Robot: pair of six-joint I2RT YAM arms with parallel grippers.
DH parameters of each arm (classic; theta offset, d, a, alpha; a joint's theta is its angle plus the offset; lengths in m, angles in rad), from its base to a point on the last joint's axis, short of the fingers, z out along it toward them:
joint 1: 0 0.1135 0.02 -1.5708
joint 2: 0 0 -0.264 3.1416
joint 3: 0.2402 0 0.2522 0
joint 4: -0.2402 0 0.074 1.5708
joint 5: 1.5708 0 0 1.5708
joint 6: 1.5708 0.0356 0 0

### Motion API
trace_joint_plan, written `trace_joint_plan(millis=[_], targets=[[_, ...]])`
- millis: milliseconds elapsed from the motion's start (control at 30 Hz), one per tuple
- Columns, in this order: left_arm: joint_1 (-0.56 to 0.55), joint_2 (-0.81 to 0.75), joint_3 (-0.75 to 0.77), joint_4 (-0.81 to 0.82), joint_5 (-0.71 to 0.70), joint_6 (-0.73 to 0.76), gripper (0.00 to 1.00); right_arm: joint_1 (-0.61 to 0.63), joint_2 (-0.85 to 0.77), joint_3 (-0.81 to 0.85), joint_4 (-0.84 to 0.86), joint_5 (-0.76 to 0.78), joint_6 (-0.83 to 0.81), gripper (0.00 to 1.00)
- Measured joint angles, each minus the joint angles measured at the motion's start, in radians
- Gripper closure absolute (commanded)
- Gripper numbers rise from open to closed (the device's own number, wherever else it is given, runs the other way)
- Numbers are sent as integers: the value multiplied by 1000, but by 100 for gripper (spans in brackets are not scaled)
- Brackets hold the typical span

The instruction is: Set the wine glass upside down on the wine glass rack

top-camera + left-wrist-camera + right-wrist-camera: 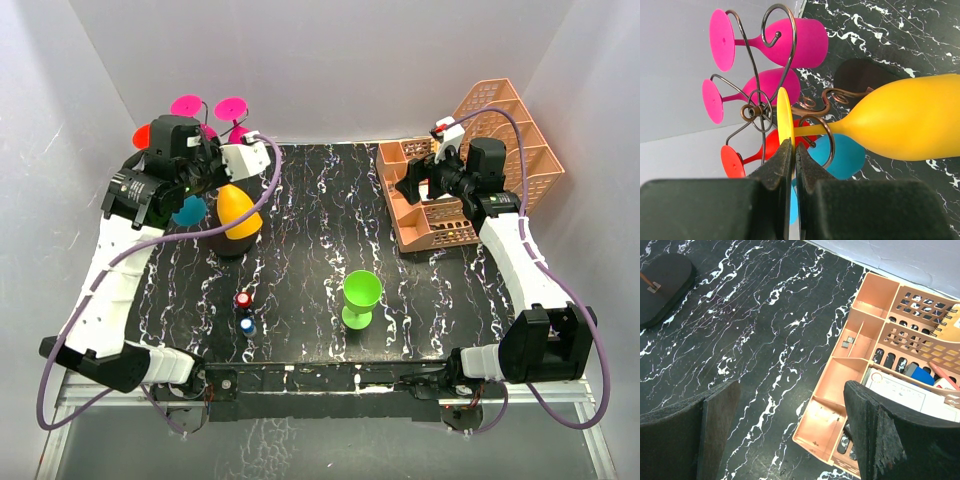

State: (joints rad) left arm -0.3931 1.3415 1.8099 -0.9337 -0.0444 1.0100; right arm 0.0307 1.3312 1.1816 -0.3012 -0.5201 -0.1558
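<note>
A yellow wine glass point(910, 120) hangs bowl-down at the wine glass rack point(757, 111), its stem lying inside a copper scroll arm point(826, 137). My left gripper point(794, 145) is shut on the thin yellow foot disc point(785, 112) of this glass. From above, the yellow bowl point(238, 212) hangs over the rack's black base point(232, 246), with the left gripper point(212, 172) just behind it. Two pink glasses point(790, 42), a red one point(767, 147) and a blue one point(845, 157) hang on other arms. My right gripper point(790, 435) is open and holds nothing.
A green wine glass point(361, 297) stands upright on the black marbled table point(320, 200). Small red point(244, 299) and blue point(246, 325) pieces lie left of it. A peach plastic basket rack point(470, 160) fills the back right, under and beside the right gripper point(415, 185).
</note>
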Motion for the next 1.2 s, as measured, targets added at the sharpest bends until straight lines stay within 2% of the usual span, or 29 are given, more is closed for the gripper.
trace_joint_plan(millis=[267,600,1000,1200], targets=[[0,10,-40,23,0,0,97,-1,0,0,0,-3,0,7],[-4,10,-70,44,0,0,84,-1,0,0,0,-3,0,7],[-4,10,-75,41,0,-1,77,-7,0,0,0,-5,0,7],[-4,10,-75,42,7,-27,69,-7,1,0,0,-8,0,7]])
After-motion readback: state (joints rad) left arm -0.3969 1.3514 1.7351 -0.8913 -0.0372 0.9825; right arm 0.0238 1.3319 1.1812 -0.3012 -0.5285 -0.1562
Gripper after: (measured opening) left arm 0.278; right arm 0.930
